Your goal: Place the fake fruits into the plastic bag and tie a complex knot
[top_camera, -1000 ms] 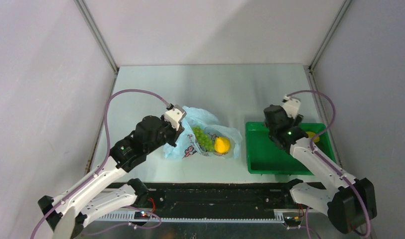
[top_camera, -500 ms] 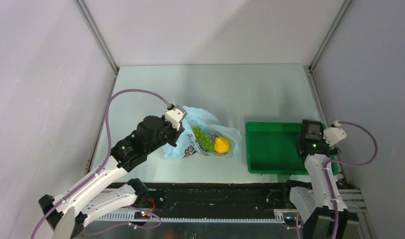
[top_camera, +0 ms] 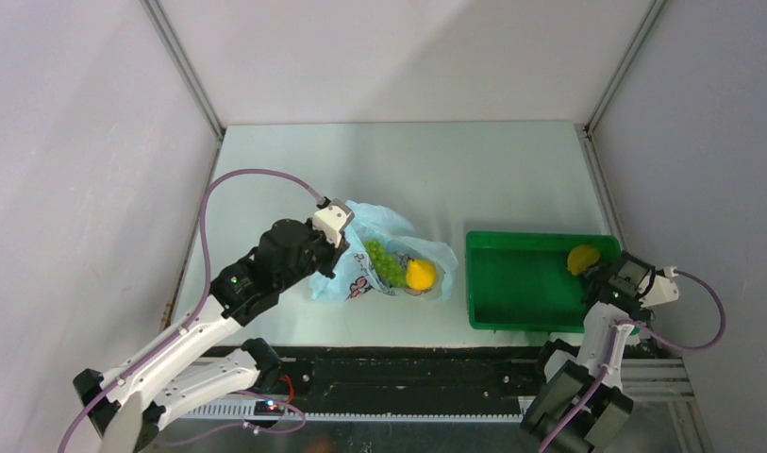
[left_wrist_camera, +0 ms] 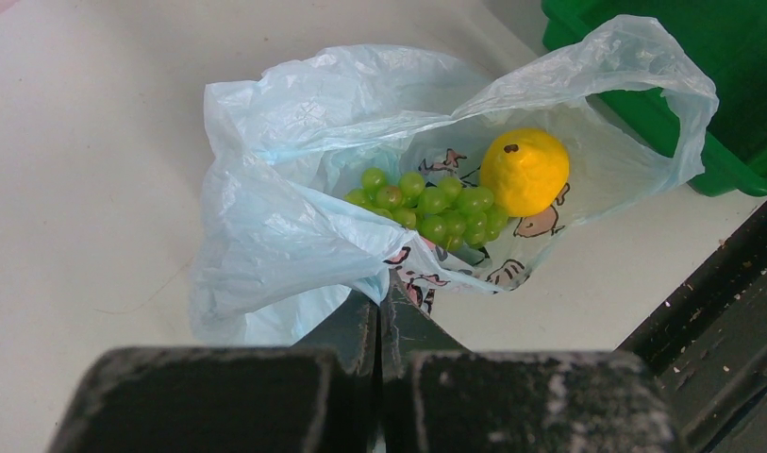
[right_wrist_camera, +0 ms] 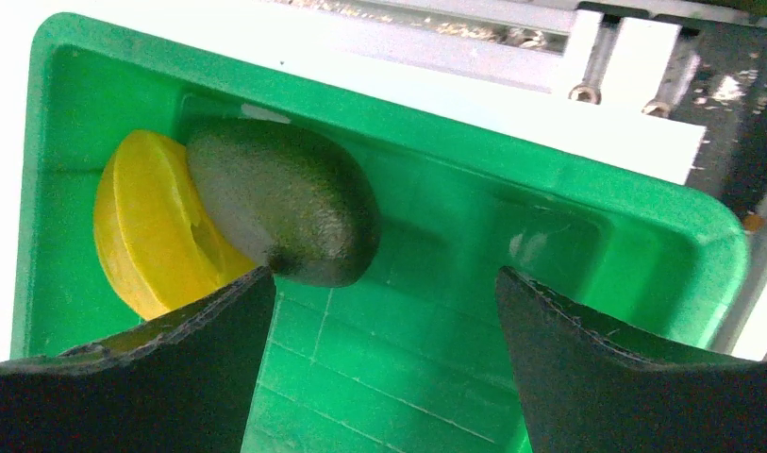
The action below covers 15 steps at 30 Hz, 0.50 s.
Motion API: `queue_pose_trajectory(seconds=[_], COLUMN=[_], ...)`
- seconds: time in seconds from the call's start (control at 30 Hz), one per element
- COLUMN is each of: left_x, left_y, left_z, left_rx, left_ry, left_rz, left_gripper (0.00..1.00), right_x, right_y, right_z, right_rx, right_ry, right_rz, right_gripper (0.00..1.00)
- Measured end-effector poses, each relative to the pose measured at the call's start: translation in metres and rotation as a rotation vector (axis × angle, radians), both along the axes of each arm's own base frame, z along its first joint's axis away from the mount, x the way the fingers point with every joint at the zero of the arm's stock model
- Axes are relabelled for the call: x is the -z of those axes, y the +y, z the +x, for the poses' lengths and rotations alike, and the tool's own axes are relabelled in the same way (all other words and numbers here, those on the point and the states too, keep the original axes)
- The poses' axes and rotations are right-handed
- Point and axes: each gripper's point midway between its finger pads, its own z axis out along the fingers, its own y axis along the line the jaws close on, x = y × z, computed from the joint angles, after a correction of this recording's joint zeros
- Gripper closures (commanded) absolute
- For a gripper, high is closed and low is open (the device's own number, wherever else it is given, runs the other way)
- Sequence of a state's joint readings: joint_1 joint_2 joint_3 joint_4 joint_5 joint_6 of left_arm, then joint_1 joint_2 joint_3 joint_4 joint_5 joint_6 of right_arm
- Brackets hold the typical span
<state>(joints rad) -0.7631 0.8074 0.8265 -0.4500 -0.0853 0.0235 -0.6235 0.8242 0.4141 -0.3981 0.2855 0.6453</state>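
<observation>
Left hand [left_wrist_camera: 381, 316] grips the plastic bag [left_wrist_camera: 266, 236] by its rim; film slipping free would collapse the mouth. Right hand [right_wrist_camera: 381, 283], spread open, may wedge the yellow fruit [top_camera: 583, 257] into the tray [top_camera: 511, 283] corner at 2 o'clock.

**Table** [top_camera: 455, 170]: pale top, walled on three sides.

**Plastic bag** [top_camera: 379, 219]: light blue, crumpled, left of centre. It holds a bunch of green grapes [top_camera: 386, 263] beside a yellow fruit [top_camera: 419, 275].

**Left gripper** [top_camera: 325, 269]: at the bag's left edge (jaws hidden beneath the wrist).

**Green tray** [top_camera: 511, 293]: just right of the bag, with a yellow piece [top_camera: 582, 258] in its far right corner.

**Right gripper** [top_camera: 601, 276]: at the tray's right rim, near that piece.
</observation>
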Motion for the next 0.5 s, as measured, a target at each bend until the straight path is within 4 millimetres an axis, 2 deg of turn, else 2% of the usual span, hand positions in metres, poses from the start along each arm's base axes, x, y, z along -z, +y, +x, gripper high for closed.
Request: queue_pose_trajectory(seconds=[0.3,0.37,0.5], left_x=[0.002,0.002,0.003], left_y=[-0.001,-0.001,-0.001], left_z=[0.001,0.001,0.001], left_rx=[0.0,0.0,0.0], left_ry=[0.006,0.006,0.007], left_rz=[0.006,0.006,0.007], left_gripper=[1.0,1.0,1.0], right_x=[0.014,0.016,0.019], right_y=[0.003,0.001,-0.003], right_z=[0.022,0.026,0.032], right_rx=[-0.107,-0.122,-0.141], right_ry=[-0.005,-0.006,-0.008], right_rz=[0.044,0.043,0.032], right_gripper=[0.1,0.12,0.26])
